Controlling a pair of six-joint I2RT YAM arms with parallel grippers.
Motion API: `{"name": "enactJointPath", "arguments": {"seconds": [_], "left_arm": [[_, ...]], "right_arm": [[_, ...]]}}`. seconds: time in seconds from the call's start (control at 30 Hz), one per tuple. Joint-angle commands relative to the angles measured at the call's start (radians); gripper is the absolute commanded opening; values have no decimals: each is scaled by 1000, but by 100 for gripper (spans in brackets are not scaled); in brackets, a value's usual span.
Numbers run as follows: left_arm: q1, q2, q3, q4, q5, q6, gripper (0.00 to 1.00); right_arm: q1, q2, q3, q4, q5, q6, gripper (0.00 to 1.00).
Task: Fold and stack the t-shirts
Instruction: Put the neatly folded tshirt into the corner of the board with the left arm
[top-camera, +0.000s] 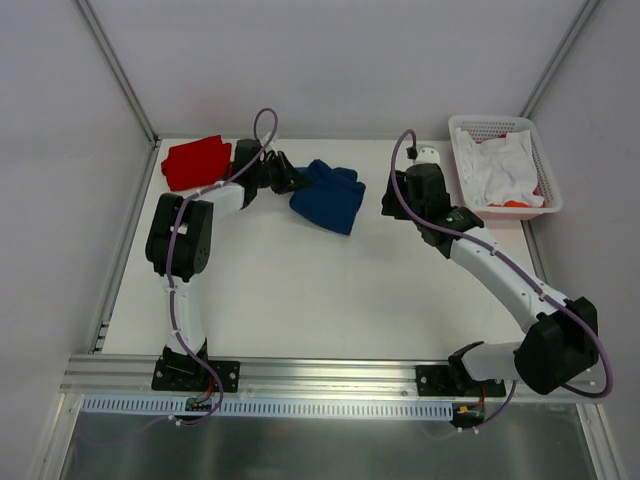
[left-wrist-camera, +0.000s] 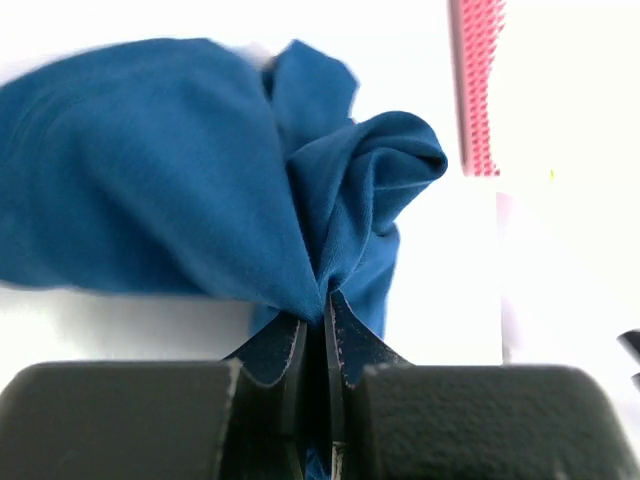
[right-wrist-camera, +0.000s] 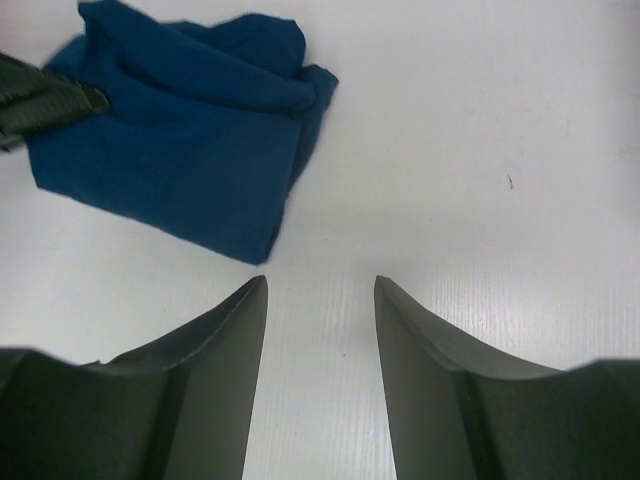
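- We find the navy t-shirt (top-camera: 328, 197) bunched in a rough bundle on the table (top-camera: 300, 300), upper middle of the top view. Its longer side seems to run from upper left to lower right.
- The left gripper (top-camera: 293, 181) meets the bundle's left edge. In the left wrist view its jaws are pinched tight on a gathered fold of blue cloth, so this arm has the shirt.
- The right gripper (top-camera: 390, 205) sits just right of the bundle, apart from it. Its jaws stand moderately apart over bare table with nothing between them.
- The red t-shirt (top-camera: 196, 161) lies folded at the upper left, beyond the left gripper, not touching the navy one.
- We judge the coming move depends on that line: red lies left of the gripped edge, and the left arm is nearer.
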Motion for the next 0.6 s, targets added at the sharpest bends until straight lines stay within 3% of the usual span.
{"name": "enactJointPath", "arguments": {"seconds": [0.0, 0.3, 0.57], "left_arm": [[18, -90, 175, -145, -39, 114, 0], [73, -18, 464, -329, -41, 193, 0], [179, 40, 582, -403, -18, 248, 0]], "right_arm": [[2, -57, -11, 20, 2, 20, 50], [2, -107, -46, 26, 9, 21, 50], [1, -133, -65, 26, 5, 16, 50]]}}
